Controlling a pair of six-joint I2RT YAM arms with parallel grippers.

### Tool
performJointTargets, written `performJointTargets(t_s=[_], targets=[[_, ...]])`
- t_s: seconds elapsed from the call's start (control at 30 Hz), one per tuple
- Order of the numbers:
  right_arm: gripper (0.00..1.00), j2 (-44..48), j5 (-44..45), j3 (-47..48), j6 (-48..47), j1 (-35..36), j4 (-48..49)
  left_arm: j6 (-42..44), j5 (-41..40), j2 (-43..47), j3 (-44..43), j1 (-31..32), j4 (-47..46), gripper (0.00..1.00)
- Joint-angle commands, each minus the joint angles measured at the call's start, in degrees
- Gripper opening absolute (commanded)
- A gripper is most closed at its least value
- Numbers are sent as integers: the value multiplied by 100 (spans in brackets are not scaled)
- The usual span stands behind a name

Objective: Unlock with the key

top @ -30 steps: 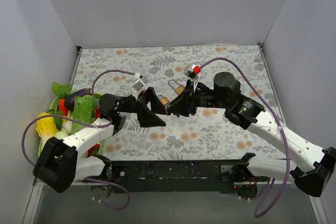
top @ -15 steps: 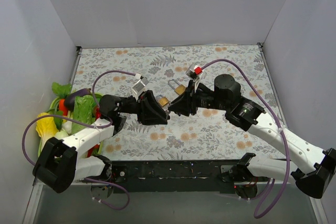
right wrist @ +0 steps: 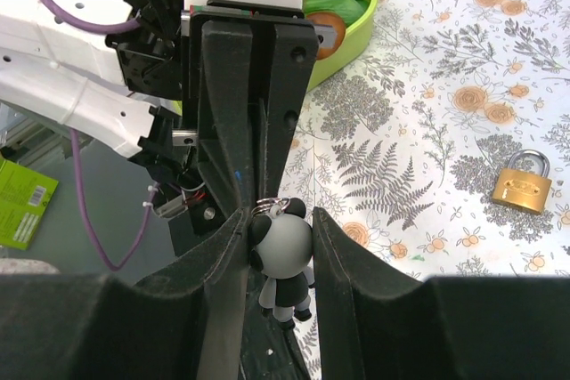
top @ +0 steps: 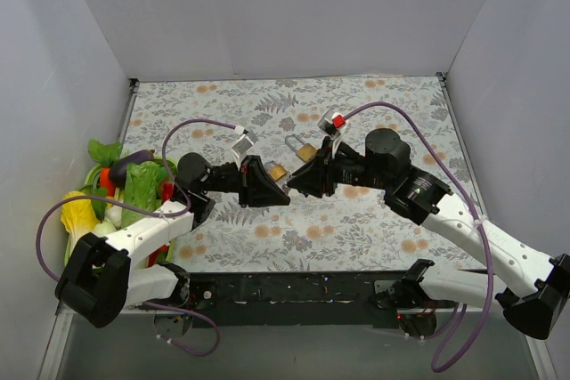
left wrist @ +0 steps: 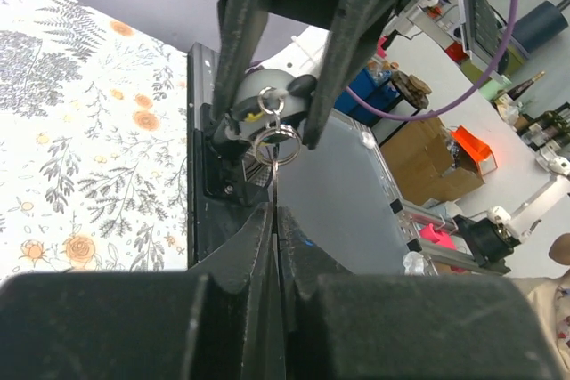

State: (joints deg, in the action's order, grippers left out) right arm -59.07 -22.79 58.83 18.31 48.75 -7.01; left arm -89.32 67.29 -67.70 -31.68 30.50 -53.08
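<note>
My two grippers meet tip to tip above the floral cloth. The right gripper (right wrist: 279, 213) is shut on a grey and black panda key fob (right wrist: 287, 251), which hangs head up between its fingers. A key ring (left wrist: 276, 144) links the fob to the key (left wrist: 275, 186). The key's thin blade runs down into my left gripper (left wrist: 276, 213), which is shut on it. In the top view the left gripper (top: 283, 188) and right gripper (top: 294, 186) touch noses. The brass padlock (top: 303, 150) lies flat on the cloth just behind them, also visible as the padlock (right wrist: 522, 182).
A lime green bowl (right wrist: 354, 17) of toy vegetables (top: 134, 182) sits at the left edge beside the left arm. Grey walls close in the back and both sides. A black rail (top: 303, 291) runs along the near edge.
My left gripper has gone from open to shut, closing on the key, and its arm has shifted slightly toward the right. The right gripper keeps hold of the panda fob.
</note>
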Motion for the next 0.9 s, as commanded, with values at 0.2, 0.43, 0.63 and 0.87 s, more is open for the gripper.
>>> performJointTargets(t_s=[0.2,0.43,0.63,0.87], targets=[[1,273,327,-82,-99,-15,-55,1670,-717,397,-523,17,2248,0],[1,326,547,-91,-213,-15,-670,2803,-778,442,-909,26,3680,0],[33,457,898,-3,-327,-24,-1206,3666,-910,179,-1367,26,5245,0],[83,528,978,85,-450,-32,-1338,3922,-621,117,-1367,26,5861,0]])
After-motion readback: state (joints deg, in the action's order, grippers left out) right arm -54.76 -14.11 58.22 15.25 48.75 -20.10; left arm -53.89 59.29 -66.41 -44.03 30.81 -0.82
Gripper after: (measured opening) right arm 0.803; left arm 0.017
